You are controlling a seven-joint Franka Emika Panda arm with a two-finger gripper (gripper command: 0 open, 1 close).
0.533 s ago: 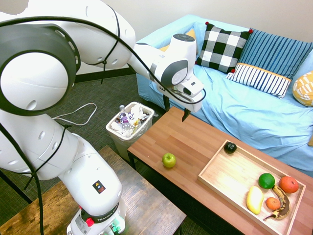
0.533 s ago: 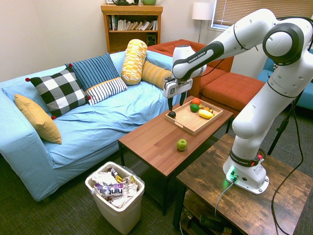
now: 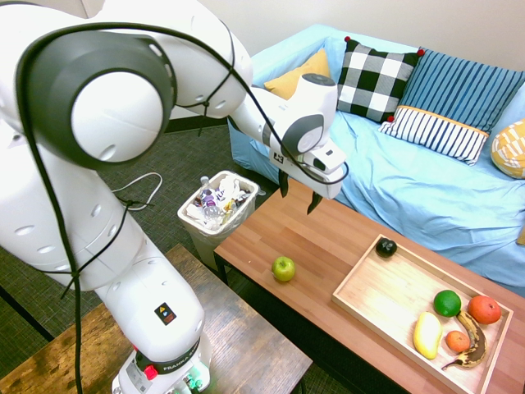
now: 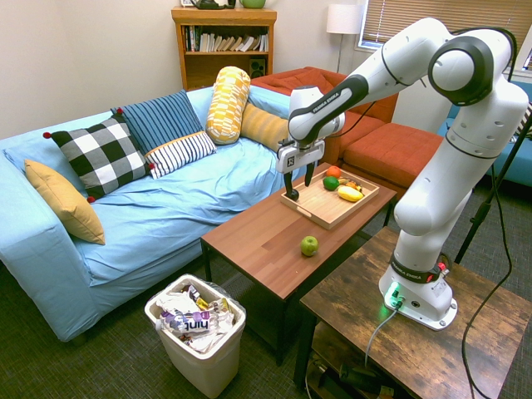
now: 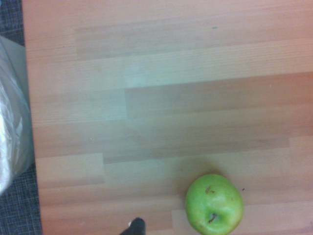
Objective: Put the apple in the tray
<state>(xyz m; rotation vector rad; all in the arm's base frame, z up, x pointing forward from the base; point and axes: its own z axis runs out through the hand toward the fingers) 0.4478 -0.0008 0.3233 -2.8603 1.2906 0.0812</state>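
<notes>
Coffee table (image 3: 344,238) carries the apple (image 3: 284,268), apart from the spread-fingered end effector (image 3: 298,195) above.

Bright, even room light; exterior views sharp, wrist view slightly soft.

A long reddish-brown wooden coffee table (image 3: 328,238) stands before a light-blue covered sofa (image 3: 410,189) bearing a black-and-white checked cushion (image 3: 373,80), with a white waste bin (image 3: 217,209) full of wrappers at the table's end.

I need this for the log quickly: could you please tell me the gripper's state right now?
Gripper: open, holding nothing, hanging above the table, apart from the apple.
</notes>
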